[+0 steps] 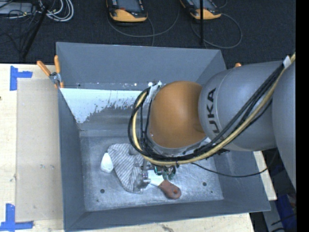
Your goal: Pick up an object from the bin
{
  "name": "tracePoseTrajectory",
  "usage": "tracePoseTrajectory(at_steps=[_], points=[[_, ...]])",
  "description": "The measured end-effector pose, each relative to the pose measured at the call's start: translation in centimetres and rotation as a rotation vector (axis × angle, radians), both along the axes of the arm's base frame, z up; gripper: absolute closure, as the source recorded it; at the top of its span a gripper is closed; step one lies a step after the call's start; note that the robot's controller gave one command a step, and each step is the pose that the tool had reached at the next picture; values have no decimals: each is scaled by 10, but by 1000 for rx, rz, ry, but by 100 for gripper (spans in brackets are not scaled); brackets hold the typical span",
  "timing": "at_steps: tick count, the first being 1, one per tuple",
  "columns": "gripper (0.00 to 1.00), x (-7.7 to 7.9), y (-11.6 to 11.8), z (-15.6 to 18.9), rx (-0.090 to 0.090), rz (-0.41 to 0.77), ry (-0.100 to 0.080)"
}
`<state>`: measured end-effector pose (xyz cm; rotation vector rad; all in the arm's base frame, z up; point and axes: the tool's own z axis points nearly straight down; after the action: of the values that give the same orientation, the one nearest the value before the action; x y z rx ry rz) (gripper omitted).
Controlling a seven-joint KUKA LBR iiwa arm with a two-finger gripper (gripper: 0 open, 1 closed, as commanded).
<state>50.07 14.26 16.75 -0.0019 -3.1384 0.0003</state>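
Fingers of the gripper are low in the grey bin, at the right edge of a crumpled striped cloth on its near floor; apart or clamped, I cannot tell. A brown rounded piece lies just right of them. A small white lump touches the cloth's left edge.

1. We note a white lump on the floor of the bin, towards its left side.
2. We find two orange-and-black devices on dark carpet beyond the far wall: the left device and the right device, well apart.
3. We record thin dark leads looping across the carpet near both devices.
4. We record a bundle of pale cables at top left.
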Motion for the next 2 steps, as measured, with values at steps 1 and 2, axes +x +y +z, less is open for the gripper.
tracePoseTrajectory(at_steps=[1,2], points=[[100,12,11,-91,4,-98,-4],[100,12,11,-91,4,-98,-4]])
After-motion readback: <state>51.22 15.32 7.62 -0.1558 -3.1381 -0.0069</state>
